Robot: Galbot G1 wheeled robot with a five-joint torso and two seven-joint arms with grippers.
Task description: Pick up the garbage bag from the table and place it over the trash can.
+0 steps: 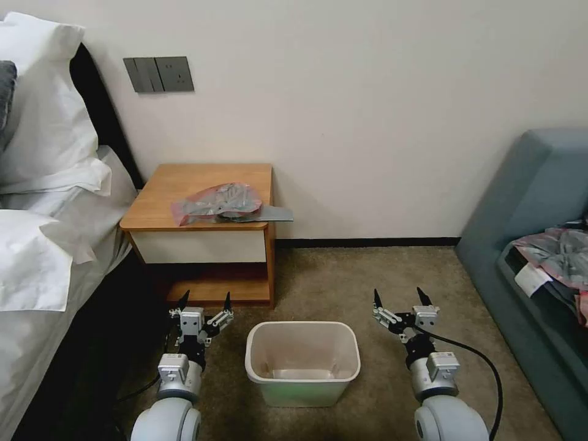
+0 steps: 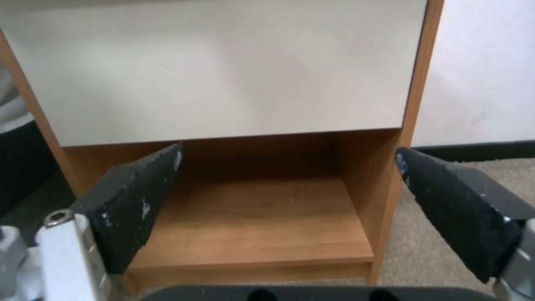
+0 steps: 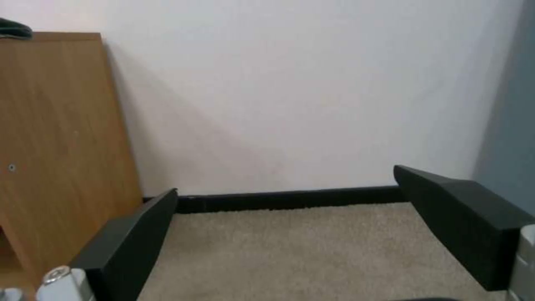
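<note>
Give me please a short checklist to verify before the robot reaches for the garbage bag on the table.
1. Garbage bag lies on the table top, near its front right part, nothing on it: ok.
2. Left gripper open, low in front of the table's shelf, holding nothing: ok.
3. Right gripper open, over the carpet beside the table, holding nothing: ok.
4. Trash can upright on the carpet between the two arms, no bag over its rim yet: ok.
5. Grey flat strip sticks out past the table's right edge; whether it is part of the bag: cannot tell.
6. Where the bag's opening lies: cannot tell.
</note>
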